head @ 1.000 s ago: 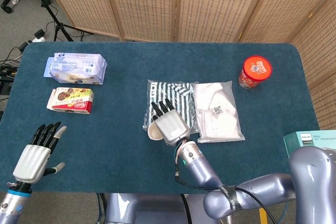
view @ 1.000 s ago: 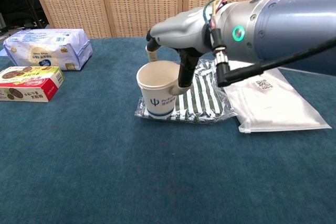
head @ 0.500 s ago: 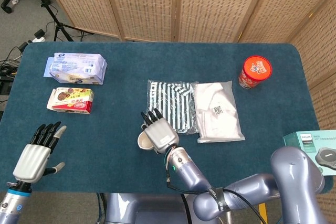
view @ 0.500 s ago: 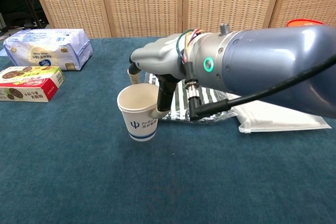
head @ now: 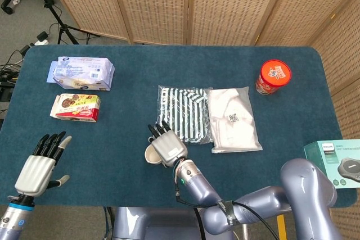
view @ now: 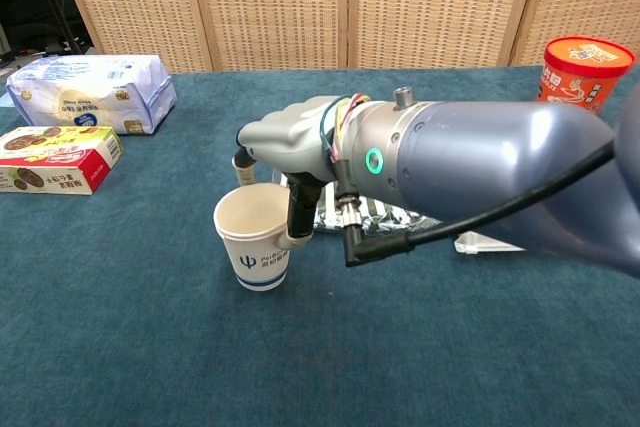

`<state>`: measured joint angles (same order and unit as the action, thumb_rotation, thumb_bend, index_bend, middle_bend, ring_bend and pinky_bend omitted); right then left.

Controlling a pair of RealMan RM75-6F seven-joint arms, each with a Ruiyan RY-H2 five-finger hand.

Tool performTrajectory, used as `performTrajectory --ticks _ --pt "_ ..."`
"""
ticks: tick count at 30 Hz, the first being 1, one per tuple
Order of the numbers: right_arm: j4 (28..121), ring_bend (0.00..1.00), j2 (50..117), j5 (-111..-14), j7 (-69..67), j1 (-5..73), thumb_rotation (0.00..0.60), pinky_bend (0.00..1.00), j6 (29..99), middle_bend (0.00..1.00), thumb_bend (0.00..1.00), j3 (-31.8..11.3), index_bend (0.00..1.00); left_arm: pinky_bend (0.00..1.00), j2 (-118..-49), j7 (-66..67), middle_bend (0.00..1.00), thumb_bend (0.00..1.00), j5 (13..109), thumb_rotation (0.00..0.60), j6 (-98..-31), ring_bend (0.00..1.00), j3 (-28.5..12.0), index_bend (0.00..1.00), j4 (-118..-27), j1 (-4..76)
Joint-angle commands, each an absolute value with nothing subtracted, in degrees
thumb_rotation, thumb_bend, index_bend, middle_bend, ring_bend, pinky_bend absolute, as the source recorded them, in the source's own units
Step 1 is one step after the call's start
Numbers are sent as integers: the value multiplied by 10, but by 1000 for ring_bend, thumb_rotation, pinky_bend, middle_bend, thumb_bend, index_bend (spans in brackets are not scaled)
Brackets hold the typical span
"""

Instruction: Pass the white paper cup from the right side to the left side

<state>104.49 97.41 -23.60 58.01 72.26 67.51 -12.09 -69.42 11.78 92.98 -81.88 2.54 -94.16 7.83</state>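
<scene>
Partly our right hand (head: 166,149) hid the white paper cup (view: 254,250) it gripped at the rim; a blue logo showed. Our left hand (head: 38,165), at eight o'clock, lay spread and empty.

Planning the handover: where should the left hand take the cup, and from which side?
Around the lower wall of the cup, coming from its left: it stands upright, and the right hand pinches the rim on its right, leaving the left wall bare.
</scene>
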Motion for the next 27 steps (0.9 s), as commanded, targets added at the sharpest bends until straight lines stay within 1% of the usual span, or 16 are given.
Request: performTrajectory --ticks 1,3,11,14,16,20,23,27 --pt "1038 0 979 -238 576 722 600 0 673 0 285 -119 359 0 -694 120 0 0 927 600 -817 0 25 0 -942 79" --pt "1034 0 981 -242 574 721 600 0 671 0 260 -116 359 0 -694 121 0 0 925 600 -816 0 24 0 -942 79" --pt "1024 0 987 -252 566 717 600 0 668 0 258 -110 359 0 -693 117 0 0 925 600 -817 0 22 0 -942 80" --pt "1024 0 988 -253 567 715 600 0 670 0 236 -108 355 0 -693 118 0 0 924 600 -817 0 22 0 -942 79" --pt "1026 0 987 -251 569 715 600 0 671 0 217 -107 320 0 -693 118 0 0 924 600 -817 0 22 0 -942 79" --pt "1036 0 979 -230 579 718 600 0 670 0 154 -109 157 0 -693 119 0 0 922 600 -816 0 22 0 -943 80" --pt "1043 0 975 -215 589 721 600 0 673 0 115 -110 56 0 -693 119 0 0 922 600 -816 0 22 0 -943 80" --pt "1047 0 974 -204 596 724 600 0 677 0 65 -111 7 0 -693 119 0 0 922 600 -817 0 21 0 -943 80"
